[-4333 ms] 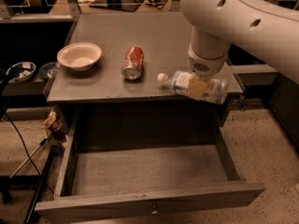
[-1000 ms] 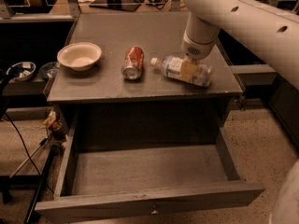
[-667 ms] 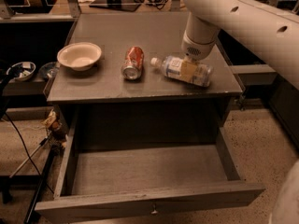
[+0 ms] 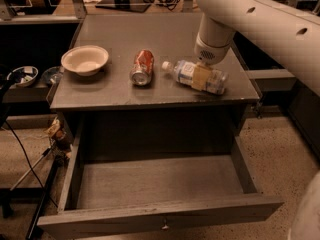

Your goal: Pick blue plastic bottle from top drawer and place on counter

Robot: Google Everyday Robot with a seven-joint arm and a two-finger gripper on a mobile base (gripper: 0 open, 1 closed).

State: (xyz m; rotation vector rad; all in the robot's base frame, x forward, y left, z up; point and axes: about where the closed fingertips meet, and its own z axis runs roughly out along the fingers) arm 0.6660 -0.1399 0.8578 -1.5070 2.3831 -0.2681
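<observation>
The blue plastic bottle (image 4: 184,73) lies on its side on the counter (image 4: 125,34), right of centre, with its white cap pointing left. My gripper (image 4: 202,76) comes down from the white arm at the upper right and is shut around the bottle's middle. One beige finger (image 4: 201,77) shows across the label. The top drawer (image 4: 100,222) is pulled fully open below the counter. Its grey bottom is bare, and a small knob (image 4: 164,227) sits on the front panel.
A red-orange soda can (image 4: 142,67) lies on the counter just left of the bottle's cap. A cream bowl (image 4: 85,59) stands at the counter's left. Small dishes (image 4: 25,75) sit on a lower shelf to the left. Cables and a stand are on the floor at the left.
Since 4.3 s ago the gripper carried the bottle left from the counter's right edge further onto the counter. Over the last second nothing has visibly moved.
</observation>
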